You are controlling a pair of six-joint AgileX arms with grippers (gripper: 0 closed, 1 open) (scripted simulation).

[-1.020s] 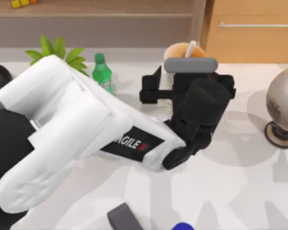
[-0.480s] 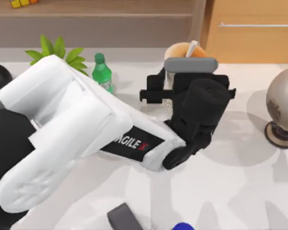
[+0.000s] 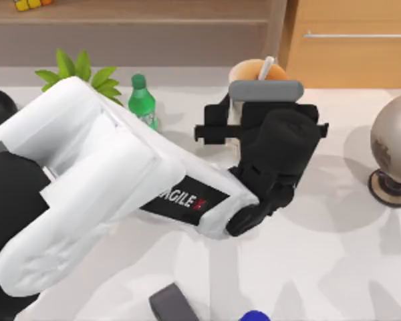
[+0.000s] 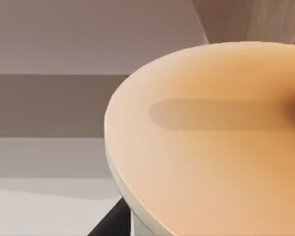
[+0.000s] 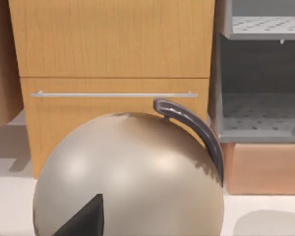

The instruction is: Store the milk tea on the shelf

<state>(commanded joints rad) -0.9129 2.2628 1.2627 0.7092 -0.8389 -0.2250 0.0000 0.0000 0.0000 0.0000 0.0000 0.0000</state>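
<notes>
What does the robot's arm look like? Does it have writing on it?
The left arm is chunky and white with rounded covers, and a black label reads "AGILE" in white letters with a red mark. Its wrist and left gripper are black, with a grey bar on top.

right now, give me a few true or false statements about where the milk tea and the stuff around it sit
1. The milk tea stands on the table in front of the shelf. True.
2. The left gripper is at the milk tea. True.
3. The green bottle lies tipped over on the right side of the table. False: it stands upright, left of the milk tea.
4. The globe sits on the shelf. False: it stands on the table at the right edge.
5. The cabinet has a silver handle bar. True.
</notes>
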